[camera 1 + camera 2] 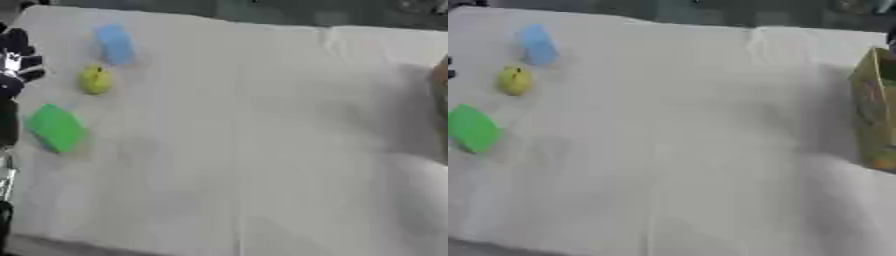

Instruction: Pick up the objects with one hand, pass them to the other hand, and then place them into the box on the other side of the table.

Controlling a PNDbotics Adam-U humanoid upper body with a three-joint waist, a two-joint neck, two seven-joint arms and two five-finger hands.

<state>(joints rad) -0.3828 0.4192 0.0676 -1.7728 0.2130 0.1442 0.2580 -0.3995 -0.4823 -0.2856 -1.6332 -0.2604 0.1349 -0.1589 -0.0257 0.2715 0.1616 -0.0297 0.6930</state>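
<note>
Three objects lie on the white cloth at the left: a light blue block [115,45] farthest back, a small yellow rounded object [95,80] in front of it, and a green block [56,128] nearest. My left hand [17,57] shows at the left edge, black, level with the yellow object and a short way left of it, holding nothing; the blur hides how its fingers stand. A cardboard box [874,112] stands at the right edge of the table. Only a bit of my right hand shows, at the right edge above the box.
The white cloth [245,150] covers the whole table, with a fold line running front to back near the middle. The table's far edge runs along the top, dark floor behind it.
</note>
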